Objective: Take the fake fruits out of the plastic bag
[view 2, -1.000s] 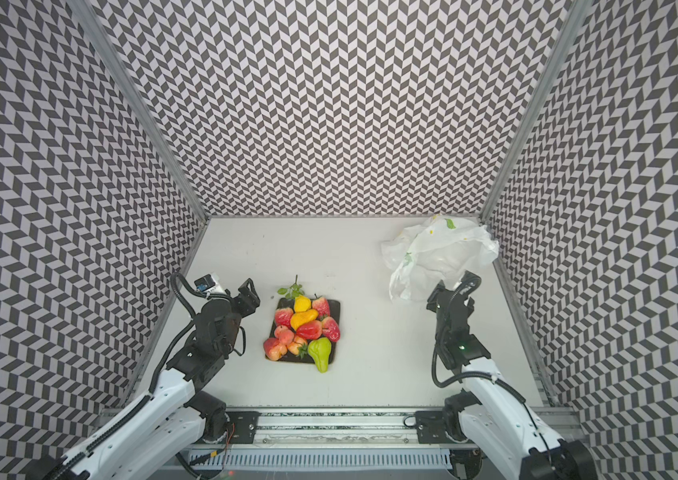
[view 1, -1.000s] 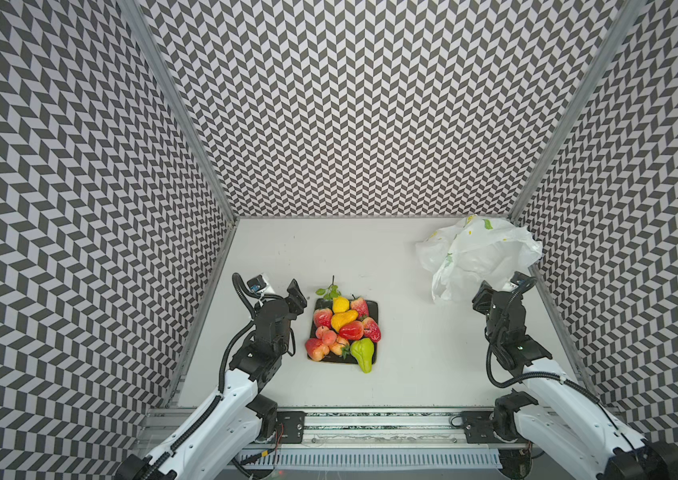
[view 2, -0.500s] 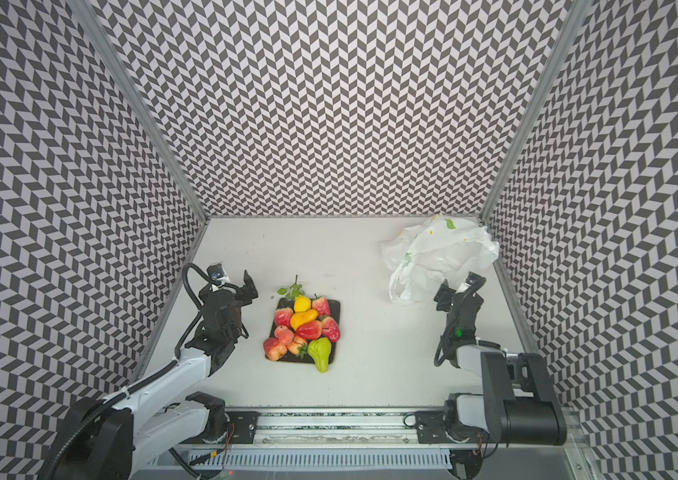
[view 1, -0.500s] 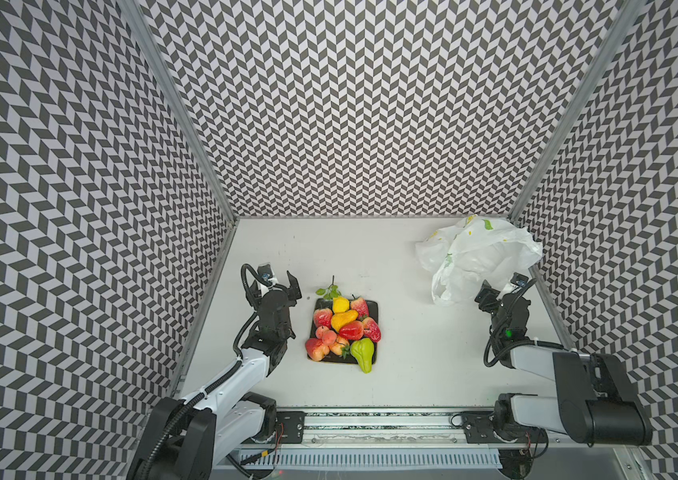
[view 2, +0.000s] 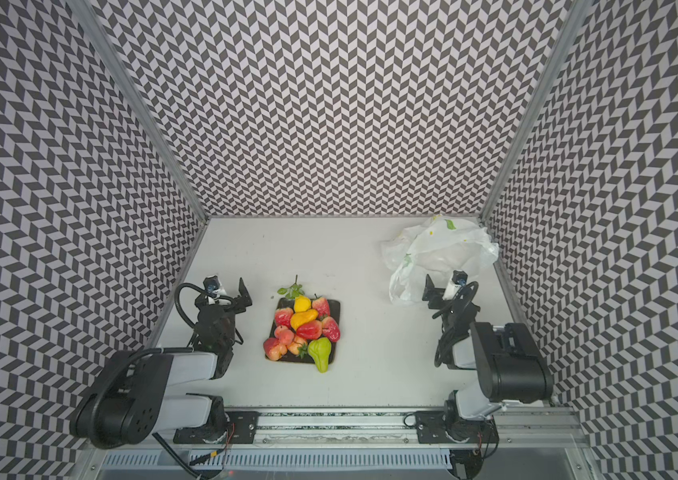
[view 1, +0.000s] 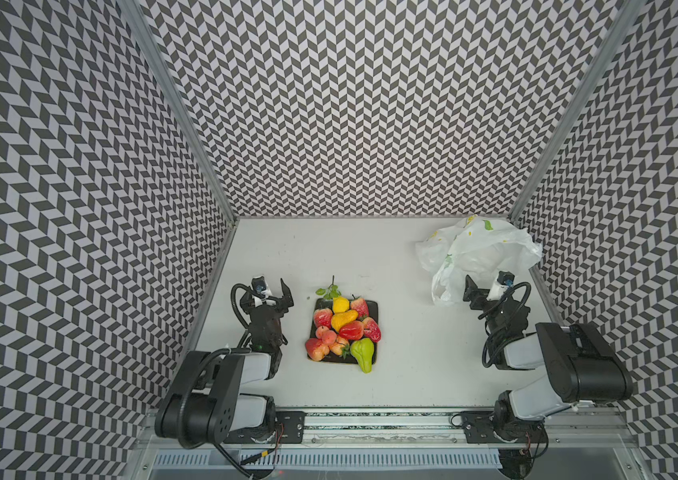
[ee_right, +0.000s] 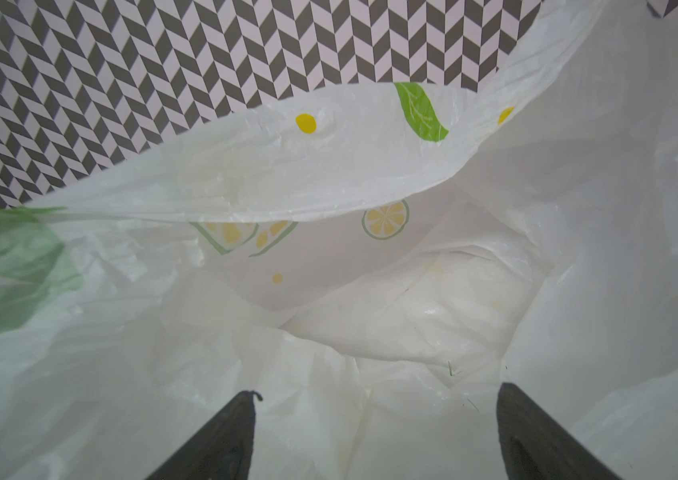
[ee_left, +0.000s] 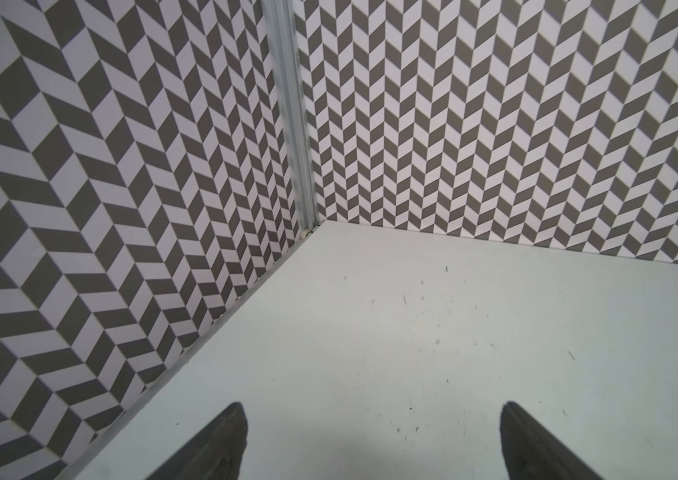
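Beneath fake fruits, barely any plate

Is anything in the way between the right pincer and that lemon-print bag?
Nothing visible does. The right pincer stands open right at the plastic bag, whose crinkled film fills the wrist view past its tips. In a top view the fake fruits lie heaped on the dark plate, apart from the bag.

You will find no legible text, label, brand name or number in any view. The plastic bag bears only printed lemon slices, yellow dots and green leaves, with no lettering.
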Available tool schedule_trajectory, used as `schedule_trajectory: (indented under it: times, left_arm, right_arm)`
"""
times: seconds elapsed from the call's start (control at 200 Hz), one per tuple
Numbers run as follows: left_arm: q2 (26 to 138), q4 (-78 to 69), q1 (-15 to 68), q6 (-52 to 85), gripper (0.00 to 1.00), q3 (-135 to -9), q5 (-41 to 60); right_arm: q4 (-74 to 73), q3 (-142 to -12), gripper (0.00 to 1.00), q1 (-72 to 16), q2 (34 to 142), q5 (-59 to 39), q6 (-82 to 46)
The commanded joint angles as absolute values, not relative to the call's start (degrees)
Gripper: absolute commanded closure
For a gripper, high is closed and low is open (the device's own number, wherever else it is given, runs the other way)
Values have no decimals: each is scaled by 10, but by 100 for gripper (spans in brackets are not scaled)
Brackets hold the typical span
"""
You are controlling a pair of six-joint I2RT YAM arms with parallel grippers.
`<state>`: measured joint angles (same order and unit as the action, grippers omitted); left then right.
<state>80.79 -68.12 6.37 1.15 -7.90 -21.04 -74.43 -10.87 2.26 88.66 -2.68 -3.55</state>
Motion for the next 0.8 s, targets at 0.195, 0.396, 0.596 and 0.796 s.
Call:
schedule_trajectory:
  times: [0.195, 0.396, 0.596, 0.796]
  left_arm:
    - [887, -780, 25, 33, 0, -109, -154]
    - [897, -760, 29, 23, 0, -128, -156]
    - [894, -749, 31, 23, 0, -131, -156]
    - [901, -726, 26, 25, 0, -145, -146]
  right_arm:
    - [-808, -105, 8, 18, 895, -31, -22]
    - [-806, -105, 5, 17, 895, -28, -21]
    - [-804, -106, 1, 16, 895, -26, -20]
    - [-802, -107, 1, 13, 894, -21, -19]
